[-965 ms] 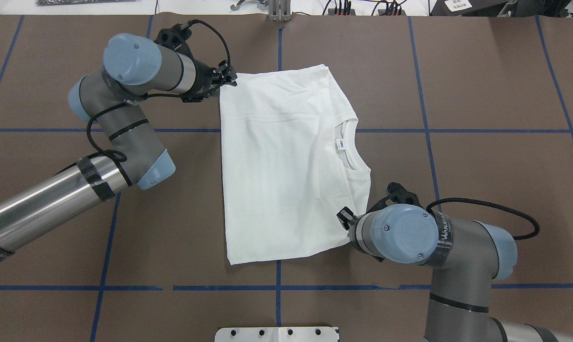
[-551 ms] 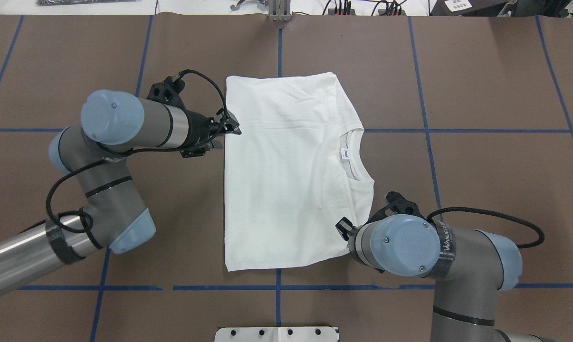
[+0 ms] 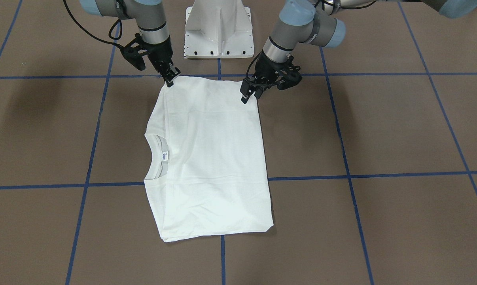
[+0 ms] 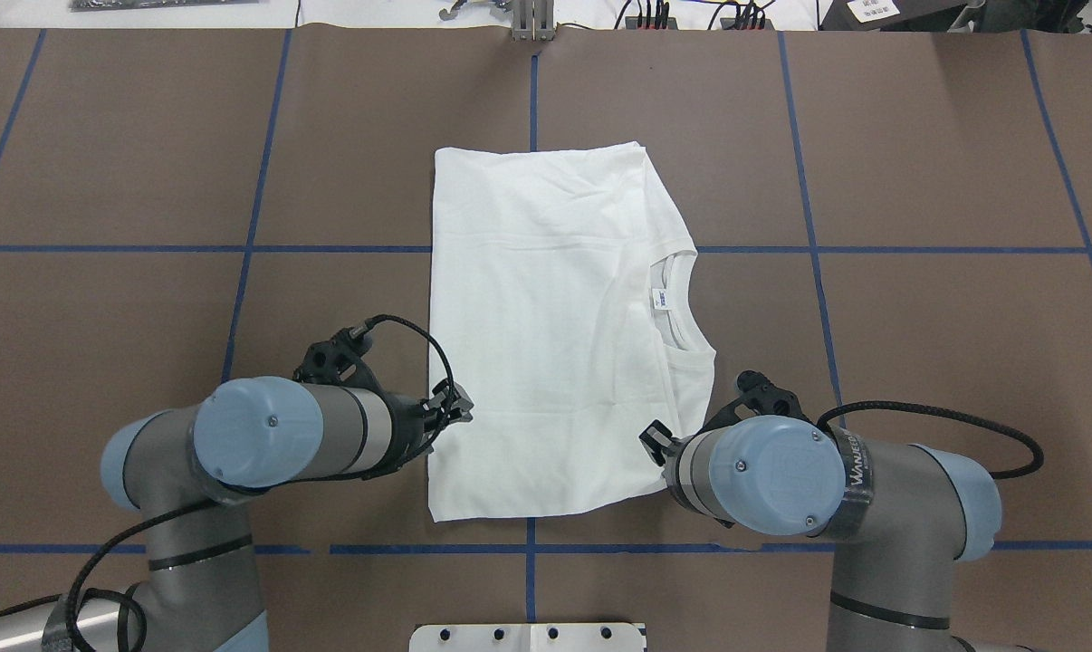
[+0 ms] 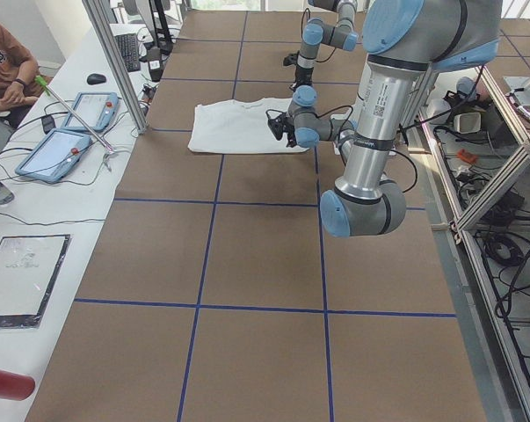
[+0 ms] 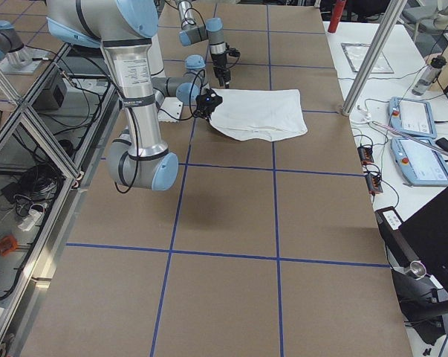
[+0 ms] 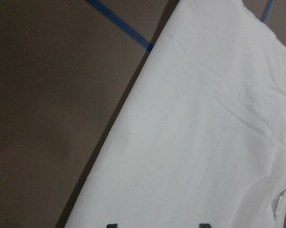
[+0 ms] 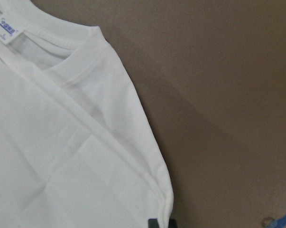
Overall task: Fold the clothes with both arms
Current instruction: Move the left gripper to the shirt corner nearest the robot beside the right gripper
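The white T-shirt (image 4: 555, 344) lies folded into a long rectangle on the brown table, blank side up, collar (image 4: 682, 299) and blue neck label (image 4: 657, 298) at its right edge. No black text shows. My left gripper (image 4: 458, 409) is open, just over the shirt's left edge near the robot end; in the left wrist view its two tips (image 7: 158, 224) stand apart above the cloth (image 7: 204, 142). My right gripper (image 4: 652, 433) is shut on the shirt's near right corner, also seen in the front view (image 3: 169, 81) and the right wrist view (image 8: 159, 222).
The white pedestal base (image 3: 218, 27) stands just behind the shirt's near edge. Blue tape lines (image 4: 818, 249) grid the table. An operators' bench with tablets (image 5: 71, 132) and a seated person (image 5: 5, 61) lies beyond the far edge.
My left gripper has let go of the shirt's far left corner and moved along the left edge toward the robot. The shirt's far end settled flat. The right gripper has stayed put.
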Robot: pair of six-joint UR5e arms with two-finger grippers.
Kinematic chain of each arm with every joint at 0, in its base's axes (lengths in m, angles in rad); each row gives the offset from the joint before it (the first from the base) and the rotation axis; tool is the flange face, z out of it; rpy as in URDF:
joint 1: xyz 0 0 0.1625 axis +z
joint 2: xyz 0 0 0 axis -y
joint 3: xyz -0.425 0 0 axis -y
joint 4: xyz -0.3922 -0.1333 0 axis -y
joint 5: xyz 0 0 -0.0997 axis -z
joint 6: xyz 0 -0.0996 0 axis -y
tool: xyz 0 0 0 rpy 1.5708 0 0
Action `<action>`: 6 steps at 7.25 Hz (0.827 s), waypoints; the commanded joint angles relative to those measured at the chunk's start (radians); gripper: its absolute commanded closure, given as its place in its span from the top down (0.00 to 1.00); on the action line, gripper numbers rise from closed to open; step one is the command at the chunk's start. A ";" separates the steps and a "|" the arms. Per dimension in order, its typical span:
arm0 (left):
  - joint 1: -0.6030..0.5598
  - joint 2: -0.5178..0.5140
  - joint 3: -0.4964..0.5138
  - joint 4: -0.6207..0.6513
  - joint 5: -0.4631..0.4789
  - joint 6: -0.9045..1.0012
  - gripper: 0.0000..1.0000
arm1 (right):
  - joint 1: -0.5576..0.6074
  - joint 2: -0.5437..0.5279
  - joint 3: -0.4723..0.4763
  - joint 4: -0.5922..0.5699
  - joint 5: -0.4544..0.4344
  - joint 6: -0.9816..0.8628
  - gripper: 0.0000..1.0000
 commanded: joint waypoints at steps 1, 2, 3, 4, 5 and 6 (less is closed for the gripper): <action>0.066 0.007 -0.029 0.095 0.030 -0.038 0.66 | -0.001 0.002 0.005 0.000 0.000 -0.002 0.00; 0.066 0.005 -0.036 0.133 0.028 -0.038 0.66 | -0.001 0.004 0.005 0.000 0.000 -0.002 0.00; 0.066 0.005 -0.048 0.138 0.028 -0.038 0.66 | -0.001 0.006 0.007 0.000 0.000 -0.002 0.00; 0.071 0.007 -0.048 0.141 0.027 -0.038 0.66 | -0.001 0.006 0.007 0.000 0.000 -0.002 0.00; 0.084 0.008 -0.048 0.144 0.027 -0.048 0.64 | -0.001 0.006 0.007 0.000 0.000 0.000 0.00; 0.097 0.008 -0.046 0.145 0.027 -0.058 0.56 | -0.001 0.007 0.008 0.000 0.002 -0.002 0.00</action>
